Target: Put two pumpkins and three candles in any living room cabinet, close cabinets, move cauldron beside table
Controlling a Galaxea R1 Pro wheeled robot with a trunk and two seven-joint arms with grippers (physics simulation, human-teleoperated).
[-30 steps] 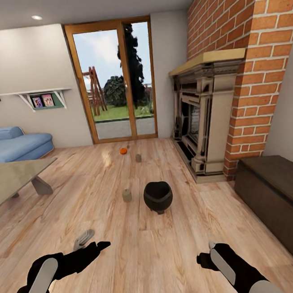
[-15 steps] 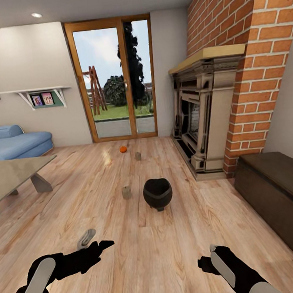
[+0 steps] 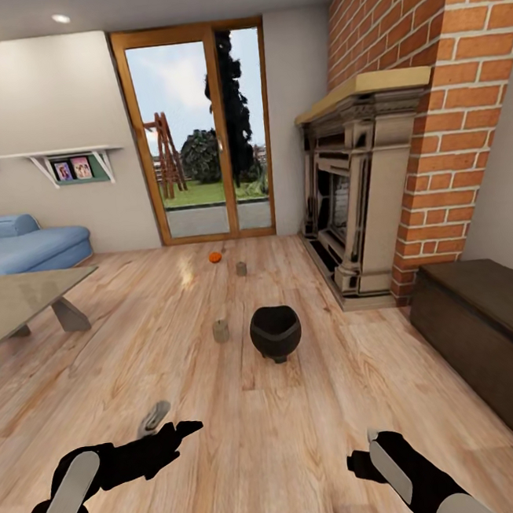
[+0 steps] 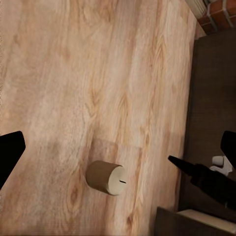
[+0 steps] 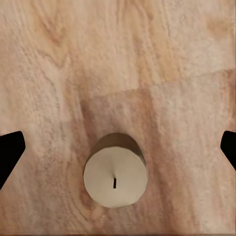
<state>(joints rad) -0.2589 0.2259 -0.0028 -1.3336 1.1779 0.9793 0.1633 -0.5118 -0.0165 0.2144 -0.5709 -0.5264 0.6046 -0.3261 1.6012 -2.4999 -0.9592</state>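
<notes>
— What's on the floor?
— Cauldron mid-floor, candles beside it, pumpkin near the door.
— Your grippers?
— My left gripper and right gripper both spread, holding nothing.

The floor is glossy, grained wood planks. The cauldron looks matt black. The candle seems smooth and waxy; the chimney is rough brick.

Living room with a wood plank floor. A blue sofa stands at far left, a low table just before it. A glass door opens onto a garden. A carved fireplace sits in a brick chimney. A wall shelf holds pictures.
</notes>
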